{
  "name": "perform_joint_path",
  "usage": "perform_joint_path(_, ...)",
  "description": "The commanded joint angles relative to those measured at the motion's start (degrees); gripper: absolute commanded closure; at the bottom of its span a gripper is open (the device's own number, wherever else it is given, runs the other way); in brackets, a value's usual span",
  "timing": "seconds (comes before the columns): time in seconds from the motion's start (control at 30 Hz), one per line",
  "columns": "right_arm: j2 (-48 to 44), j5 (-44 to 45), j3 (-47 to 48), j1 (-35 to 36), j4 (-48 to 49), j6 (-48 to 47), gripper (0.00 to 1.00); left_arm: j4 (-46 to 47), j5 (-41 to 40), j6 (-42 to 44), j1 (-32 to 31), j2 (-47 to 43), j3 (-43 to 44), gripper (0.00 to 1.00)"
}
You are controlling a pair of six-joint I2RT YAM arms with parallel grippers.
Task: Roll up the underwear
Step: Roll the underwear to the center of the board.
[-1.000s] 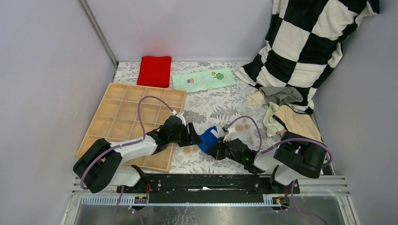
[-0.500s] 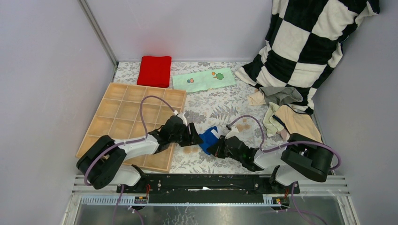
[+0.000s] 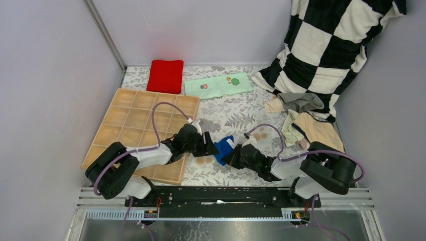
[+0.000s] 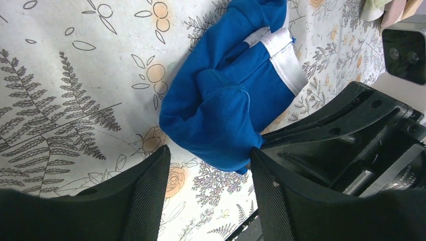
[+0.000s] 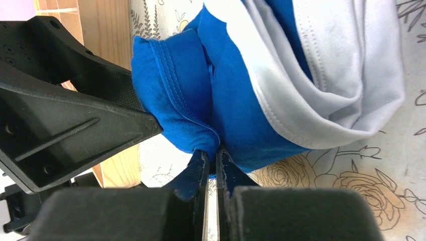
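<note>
The blue underwear (image 3: 222, 149) with a white band lies bunched on the floral cloth between both arms. My right gripper (image 3: 232, 157) comes at it from the right and is shut on a fold of its blue fabric (image 5: 201, 100), the fingers (image 5: 211, 159) pressed together on the cloth. My left gripper (image 3: 207, 145) is open at the bundle's left end (image 4: 221, 105). Its fingers (image 4: 150, 191) stand either side of the nearest corner, the right one touching the fabric. More underwear lies heaped at the right: grey (image 3: 301, 102), tan with dark trim (image 3: 317, 131), pale green (image 3: 290, 128).
A wooden compartment tray (image 3: 135, 125) lies at the left, under the left arm. A red folded cloth (image 3: 165, 75) and a mint printed cloth (image 3: 217, 85) lie at the back. A black-and-white checked blanket (image 3: 326, 45) leans in the back right corner. Walls close in on both sides.
The right gripper has turned but barely moved, and the pinched blue underwear lies about where it was. The left gripper stays open and has barely moved.
</note>
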Motion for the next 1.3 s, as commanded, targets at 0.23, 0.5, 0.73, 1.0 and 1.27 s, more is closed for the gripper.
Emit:
perform_joint_path(0.23,0.13,3.32,-2.59,-2.91,-20.08,1.47,1.00,3.38,-0.36,1.25,-0.20,2.20,2.69,0.26)
perform_joint_path(0.5,0.04,1.78,-2.08,-4.03,-20.07,-0.16,1.00,5.53,0.86,1.48,-0.25,5.45,3.78,0.26)
perform_joint_path(0.73,0.20,0.76,-0.69,-4.81,-21.23,-2.11,1.00,6.91,1.04,2.01,-0.20,7.76,3.43,0.33)
perform_joint_path(1.0,-0.31,-0.10,0.42,-5.17,-23.13,-4.02,1.00,8.53,0.94,3.10,-0.24,10.38,3.43,0.60)
perform_joint_path(1.27,-3.83,1.33,1.66,-5.38,-26.43,-6.49,0.92,9.13,1.48,2.64,-0.24,11.54,3.32,0.98)
